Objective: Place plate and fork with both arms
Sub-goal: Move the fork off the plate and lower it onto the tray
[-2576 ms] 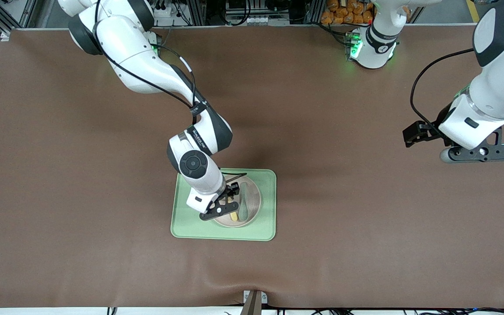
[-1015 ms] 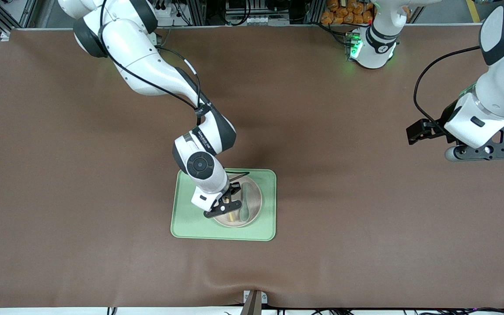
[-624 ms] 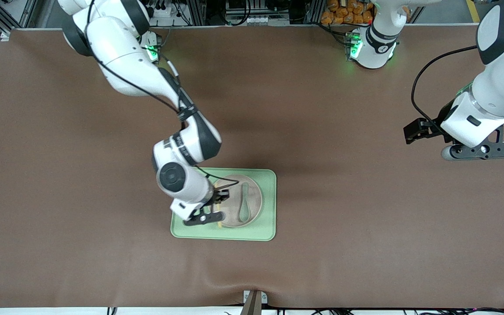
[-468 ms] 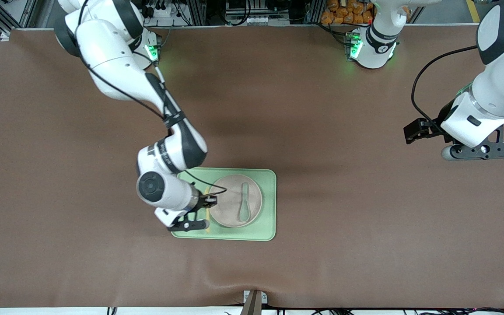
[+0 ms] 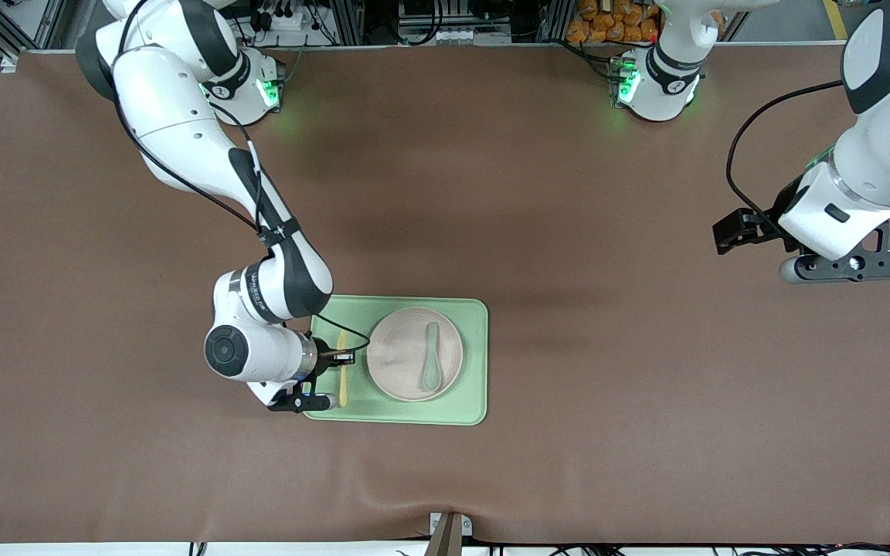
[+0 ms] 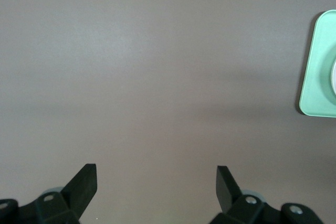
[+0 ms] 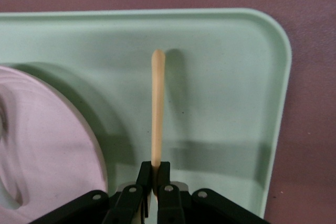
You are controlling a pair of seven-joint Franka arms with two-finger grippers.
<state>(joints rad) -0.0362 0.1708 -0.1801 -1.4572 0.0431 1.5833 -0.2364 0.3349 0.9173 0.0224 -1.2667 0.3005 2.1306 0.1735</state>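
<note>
The pale speckled plate [image 5: 415, 354] sits in the light-green tray [image 5: 473, 363]. A muted green spoon [image 5: 432, 367] lies on the plate. My right gripper [image 5: 334, 358] is shut on the pale yellow fork [image 5: 342, 372], which is over the tray's bare part beside the plate, toward the right arm's end. In the right wrist view the fork [image 7: 157, 111] runs out from between the shut gripper [image 7: 155, 174], with the plate's rim [image 7: 63, 145] beside it. My left gripper [image 5: 839, 266] is open and empty, waiting over the bare mat at the left arm's end; it also shows in the left wrist view [image 6: 156, 178].
The tray lies near the middle of the brown mat [image 5: 568, 232]. Its corner [image 6: 317, 72] shows in the left wrist view. A small mount [image 5: 449, 529] sits at the table edge nearest the front camera.
My right gripper has carried the fork off the plate toward the right arm's end, to over the tray's bare part. The spoon on the plate is now uncovered. The left arm has barely moved.
</note>
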